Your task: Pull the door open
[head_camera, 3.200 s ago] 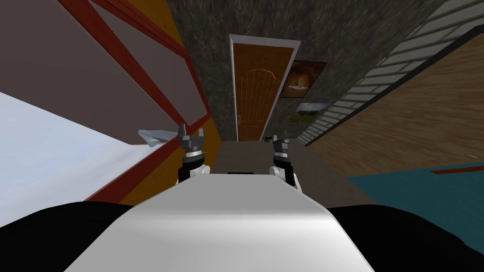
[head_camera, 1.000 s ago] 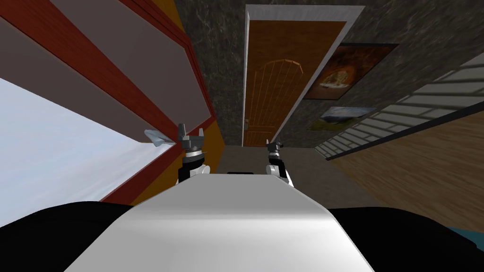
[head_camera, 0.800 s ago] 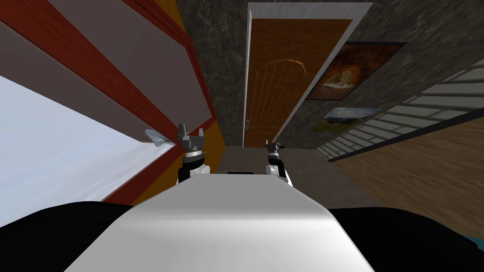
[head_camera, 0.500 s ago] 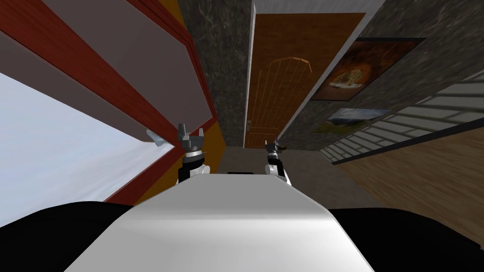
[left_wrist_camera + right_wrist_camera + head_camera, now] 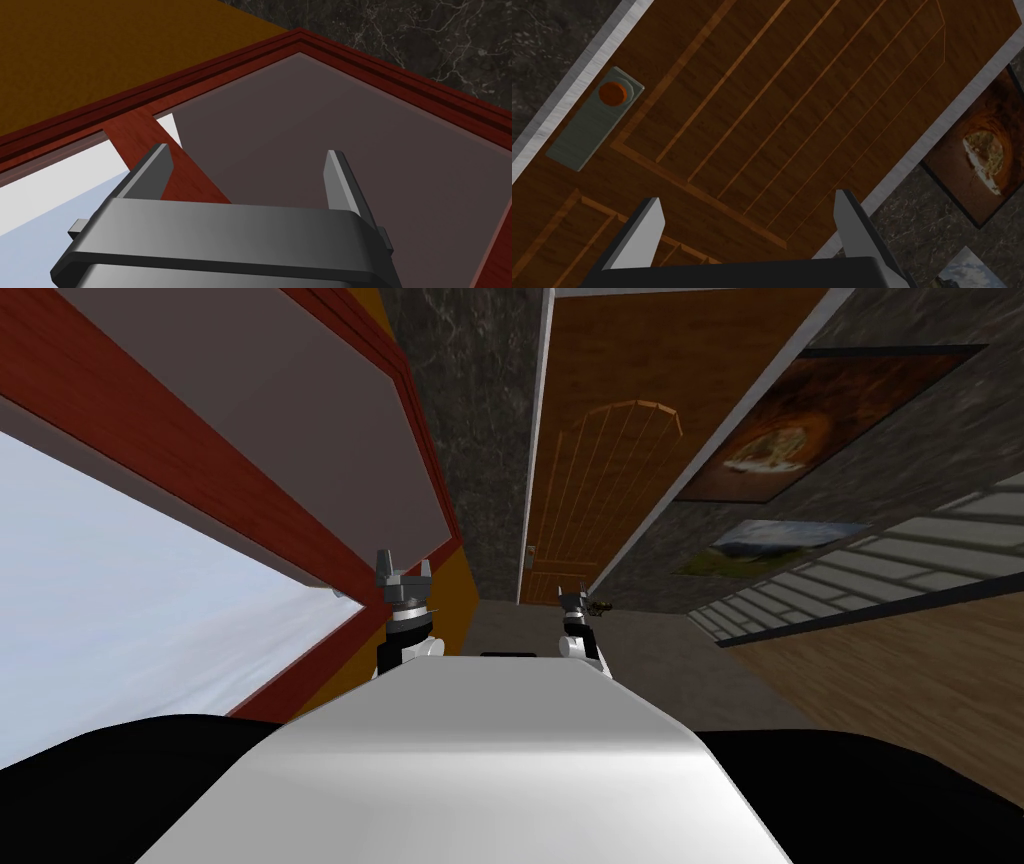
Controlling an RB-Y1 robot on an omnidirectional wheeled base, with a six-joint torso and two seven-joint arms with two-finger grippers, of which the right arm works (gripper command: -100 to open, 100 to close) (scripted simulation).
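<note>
1. Rolling forward has brought me nearer; the door [image 5: 600, 488] now looks larger than before.
2. Left gripper [image 5: 404, 563] is raised ahead of me, fingers apart, holding nothing.
3. Right gripper [image 5: 748, 199] faces the door with its fingers spread, short of touching it.
4. Ahead, the brown door sits closed in its pale frame [image 5: 577, 85], with an orange knob [image 5: 613, 93] on a grey plate [image 5: 587, 127].

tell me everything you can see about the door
The door is brown with a wood grain; thin lighter lines mark an arched upper panel of vertical strips and a rectangular panel below. It sits in a light grey frame in a dark marbled wall and looks shut. Near one edge a grey plate carries a round orange-brown knob. The right gripper faces it with fingers open, aimed beside the knob, and nothing visibly touches the door.
</note>
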